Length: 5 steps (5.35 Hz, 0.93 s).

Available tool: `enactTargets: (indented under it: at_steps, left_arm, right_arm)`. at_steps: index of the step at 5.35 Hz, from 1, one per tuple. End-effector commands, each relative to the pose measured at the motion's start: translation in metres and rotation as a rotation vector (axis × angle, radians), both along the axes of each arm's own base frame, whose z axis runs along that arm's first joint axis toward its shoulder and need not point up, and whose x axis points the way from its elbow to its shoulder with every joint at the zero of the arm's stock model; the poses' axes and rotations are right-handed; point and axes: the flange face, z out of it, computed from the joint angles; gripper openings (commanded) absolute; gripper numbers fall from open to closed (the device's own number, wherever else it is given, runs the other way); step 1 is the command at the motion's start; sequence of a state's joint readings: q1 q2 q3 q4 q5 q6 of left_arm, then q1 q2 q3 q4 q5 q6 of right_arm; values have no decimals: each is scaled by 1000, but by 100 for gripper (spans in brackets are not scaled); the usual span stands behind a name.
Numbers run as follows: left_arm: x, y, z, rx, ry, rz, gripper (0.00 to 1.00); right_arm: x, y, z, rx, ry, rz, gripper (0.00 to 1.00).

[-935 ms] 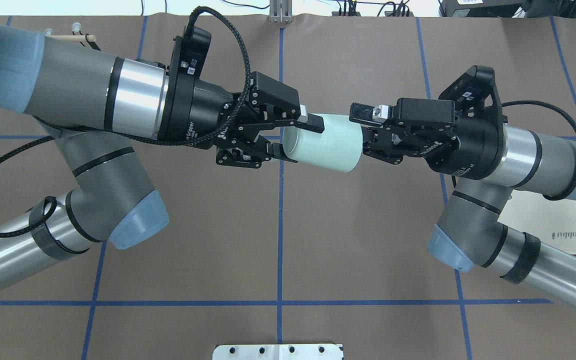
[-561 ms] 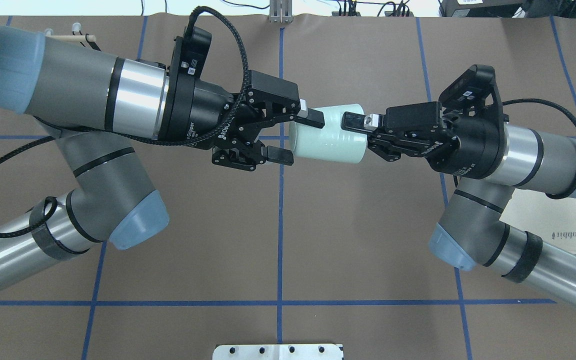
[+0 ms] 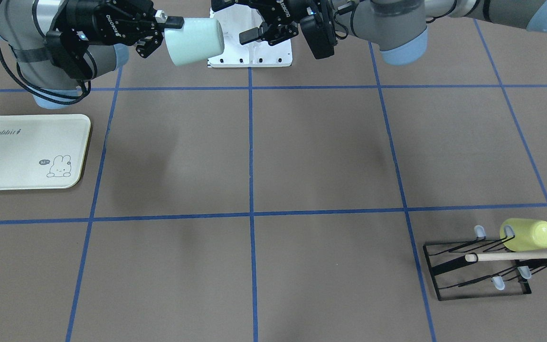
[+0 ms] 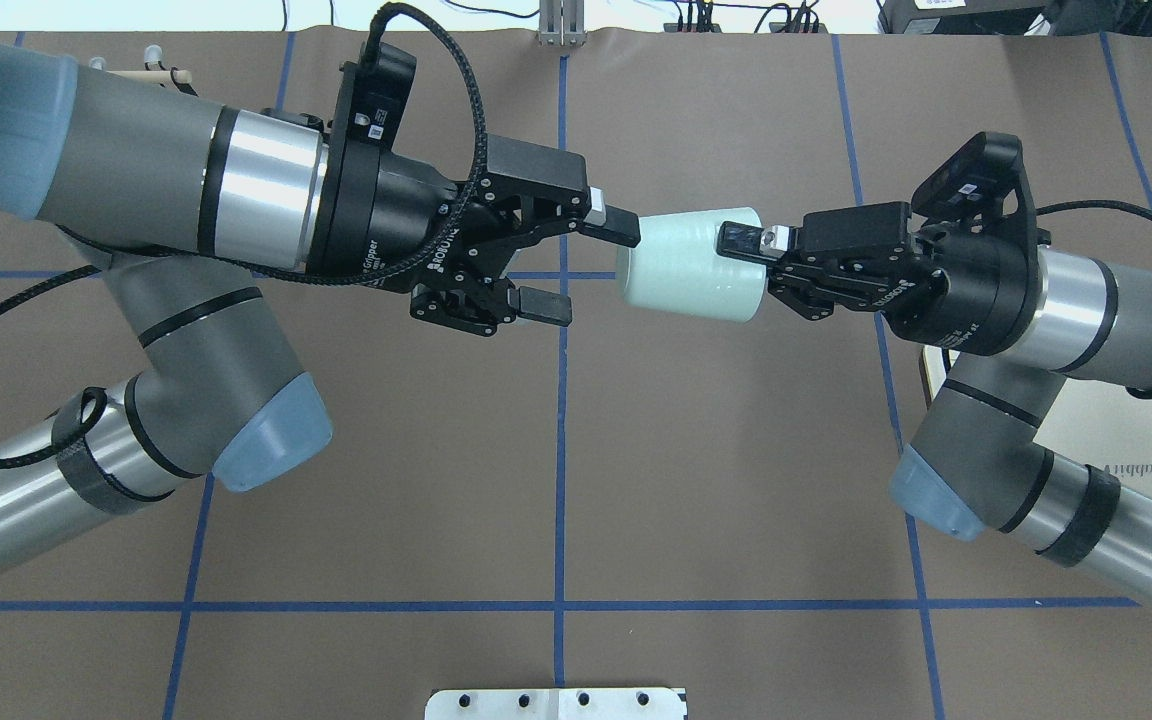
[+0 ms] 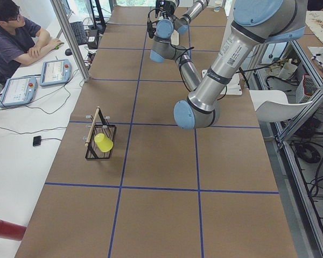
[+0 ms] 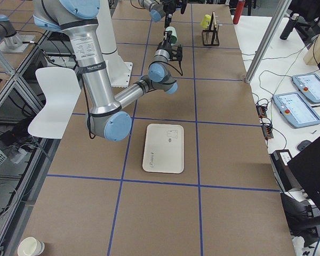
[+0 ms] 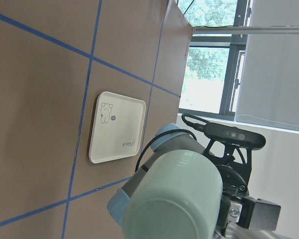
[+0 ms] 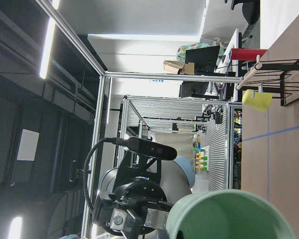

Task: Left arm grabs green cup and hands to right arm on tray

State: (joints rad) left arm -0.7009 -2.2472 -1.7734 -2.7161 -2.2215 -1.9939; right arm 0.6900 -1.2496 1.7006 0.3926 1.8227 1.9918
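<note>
Overhead exterior: I see the right gripper (image 4: 751, 265) grasping the green cup (image 4: 681, 265); left gripper (image 4: 586, 267) released, just beside it.

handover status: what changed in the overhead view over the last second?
The left gripper let go: its jaws, on the green cup 0.9 s ago, now stand open and clear of it. The right gripper shut on the cup's other end and drew it toward the robot's right, away from the left jaws. The left arm barely shifted; the tray lies where it was.
</note>
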Motion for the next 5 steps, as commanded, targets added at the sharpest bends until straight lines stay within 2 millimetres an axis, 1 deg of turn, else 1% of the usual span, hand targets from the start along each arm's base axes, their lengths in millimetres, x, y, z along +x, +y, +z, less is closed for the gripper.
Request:
enactTargets:
  at_steps: [1, 2, 3, 4, 5]
  left_arm:
    - [6, -10, 23, -32, -49, -8, 100]
    - [-1, -37, 48, -67, -147, -62, 100]
    - [-9, -66, 64, -69, -303, -131, 100]
    - [-24, -88, 87, -18, -478, -181, 100]
    - [-50, -99, 121, 68, -658, -202, 100]
  right_arm:
    - [25, -51, 7, -96, 302, -9, 0]
    - [70, -89, 13, -166, 506, -28, 0]
    - [105, -115, 27, -191, 671, -22, 0]
    - [120, -136, 43, -214, 800, 22, 0]
    - [128, -140, 82, -222, 915, 43, 0]
